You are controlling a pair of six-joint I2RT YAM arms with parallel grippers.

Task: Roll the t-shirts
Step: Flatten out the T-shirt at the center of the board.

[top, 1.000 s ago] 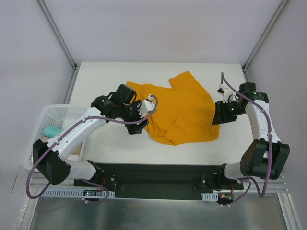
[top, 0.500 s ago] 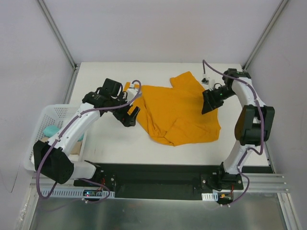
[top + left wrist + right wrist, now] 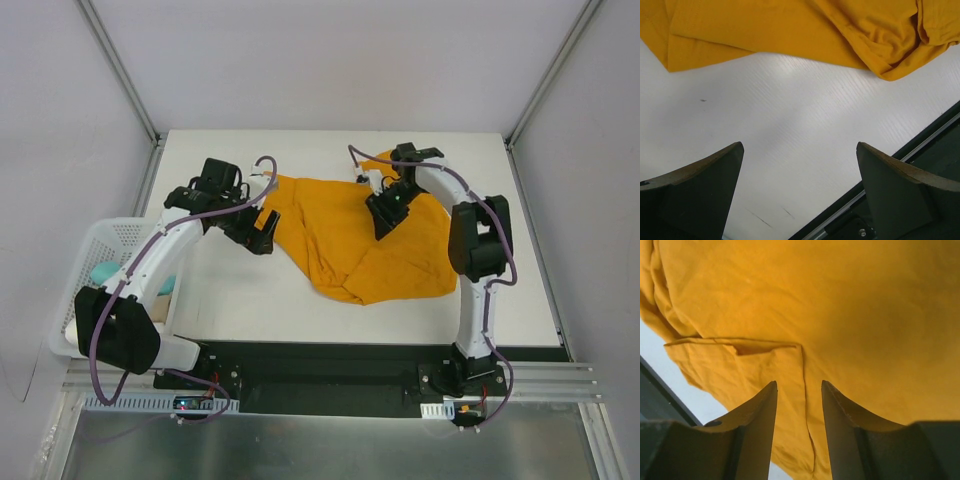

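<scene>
A bright orange t-shirt (image 3: 345,240) lies crumpled and partly spread on the white table. My left gripper (image 3: 262,236) is open wide and empty, just left of the shirt's left edge. In the left wrist view (image 3: 800,150) it hangs over bare table, with the shirt (image 3: 790,25) along the top. My right gripper (image 3: 383,226) hovers over the shirt's upper middle. In the right wrist view (image 3: 799,385) its fingers stand a little apart over a seam and a fold of the shirt (image 3: 840,305), with nothing between them. A teal cloth (image 3: 103,271) lies in the basket.
A white basket (image 3: 75,300) stands at the table's left edge, under the left arm. A black rail (image 3: 330,365) runs along the near edge. Metal frame posts stand at the back corners.
My left gripper has moved back and to the left, and the shirt's left part lies where it was. My right gripper has swung from the shirt's right edge to over its upper middle.
</scene>
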